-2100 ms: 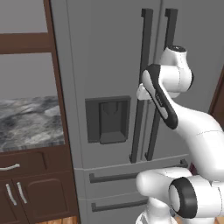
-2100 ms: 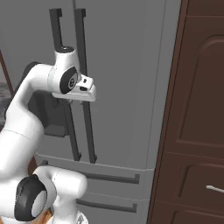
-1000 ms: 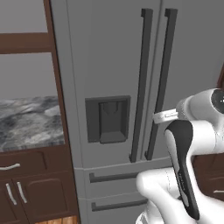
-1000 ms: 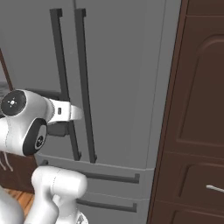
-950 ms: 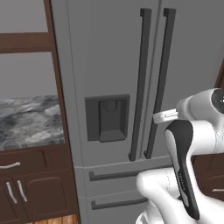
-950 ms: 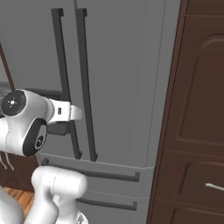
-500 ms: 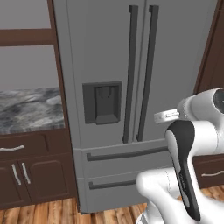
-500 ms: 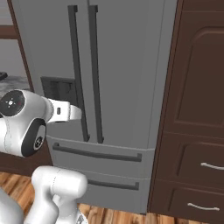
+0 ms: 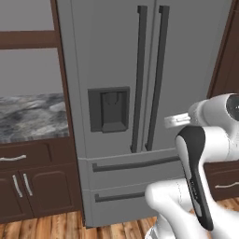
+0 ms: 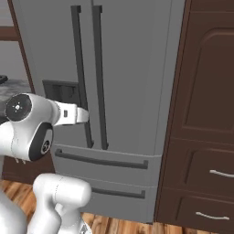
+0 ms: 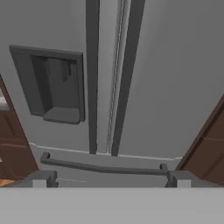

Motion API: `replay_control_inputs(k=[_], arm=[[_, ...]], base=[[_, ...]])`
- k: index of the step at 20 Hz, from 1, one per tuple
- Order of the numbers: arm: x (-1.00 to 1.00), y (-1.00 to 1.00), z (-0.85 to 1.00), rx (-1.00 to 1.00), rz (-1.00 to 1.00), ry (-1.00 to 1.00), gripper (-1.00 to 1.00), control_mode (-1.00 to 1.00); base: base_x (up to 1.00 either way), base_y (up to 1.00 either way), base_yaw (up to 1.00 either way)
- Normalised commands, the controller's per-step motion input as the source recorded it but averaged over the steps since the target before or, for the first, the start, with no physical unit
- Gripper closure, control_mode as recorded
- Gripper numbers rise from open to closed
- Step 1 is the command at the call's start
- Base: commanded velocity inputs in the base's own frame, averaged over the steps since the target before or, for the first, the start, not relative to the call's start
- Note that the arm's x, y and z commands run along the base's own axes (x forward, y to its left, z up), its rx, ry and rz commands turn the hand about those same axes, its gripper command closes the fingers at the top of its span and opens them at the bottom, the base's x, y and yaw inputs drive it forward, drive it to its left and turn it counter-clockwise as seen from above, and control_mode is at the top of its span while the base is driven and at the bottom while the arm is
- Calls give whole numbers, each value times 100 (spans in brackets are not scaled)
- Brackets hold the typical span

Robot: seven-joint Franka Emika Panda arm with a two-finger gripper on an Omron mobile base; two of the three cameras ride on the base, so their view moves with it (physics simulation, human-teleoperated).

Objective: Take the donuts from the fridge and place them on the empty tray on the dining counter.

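The tall grey French-door fridge (image 11: pixel 166 78) stands shut ahead of the wide-spread fingers (image 11: pixel 43 178). Opening it seems the step in hand. Next, they need a dark vertical handle (image 11: pixel 127 74).

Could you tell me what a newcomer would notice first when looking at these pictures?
The tall grey fridge fills the middle, both doors shut, with two long dark handles side by side and a dark dispenser recess on its left door. In front of it the white arm is folded low, and the gripper faces the doors with its jaws wide open and empty.
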Motion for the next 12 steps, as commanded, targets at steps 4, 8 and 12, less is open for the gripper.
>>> replay_control_inputs(k=[4, 8, 12], arm=[[79, -30, 0, 1, 0, -20, -100, -100], [96, -3, 6, 1, 0, -6, -100, -100], [100, 0, 12, 2, 0, 0, -100, -100]], base=[[0, 0, 0], [0, 0, 0], [0, 0, 0]])
